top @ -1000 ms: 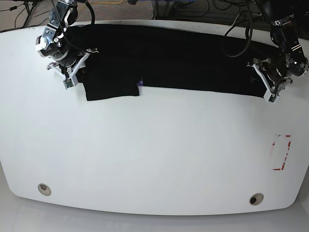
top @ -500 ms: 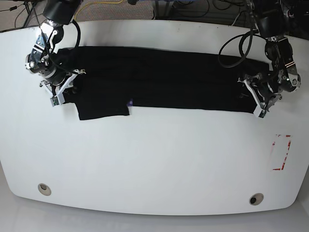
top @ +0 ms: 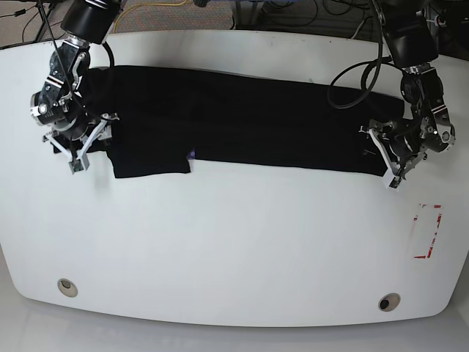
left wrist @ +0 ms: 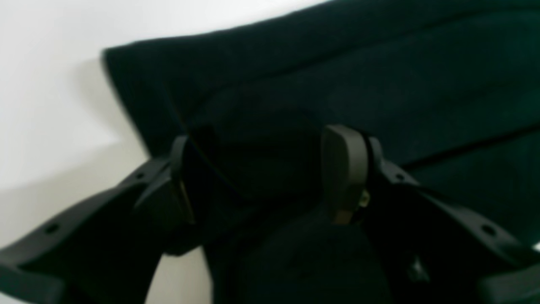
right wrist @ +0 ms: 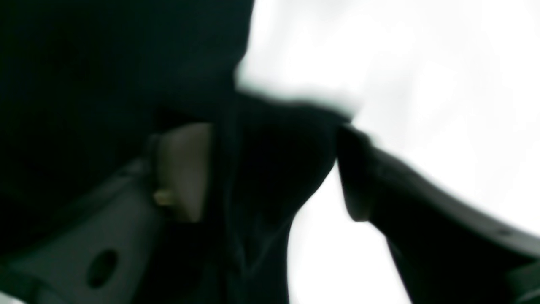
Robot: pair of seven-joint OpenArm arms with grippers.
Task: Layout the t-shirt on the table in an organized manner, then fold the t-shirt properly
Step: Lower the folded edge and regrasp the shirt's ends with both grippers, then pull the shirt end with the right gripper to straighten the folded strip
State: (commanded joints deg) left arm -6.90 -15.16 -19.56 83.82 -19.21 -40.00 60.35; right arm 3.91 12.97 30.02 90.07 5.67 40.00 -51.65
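The black t-shirt (top: 242,117) lies as a long band across the far half of the white table (top: 234,242). One sleeve flap hangs toward the front at its left, and a small purple spot (top: 192,155) shows beside it. My left gripper (top: 392,165) is at the band's right end. In the left wrist view the left gripper (left wrist: 261,169) is open over bunched t-shirt (left wrist: 379,63) cloth. My right gripper (top: 77,150) is open at the left end. The right wrist view shows the right gripper (right wrist: 270,169) open around a fold of the t-shirt (right wrist: 105,55).
A red-marked patch (top: 427,232) sits near the table's right edge. Two round grey holes (top: 67,287) (top: 388,301) lie near the front edge. Cables (top: 293,15) run behind the far edge. White tabletop stretches in front of the shirt.
Both grippers have moved toward the table's front and a little to the view's left, dragging the t-shirt with them. The band now lies nearer and flatter.
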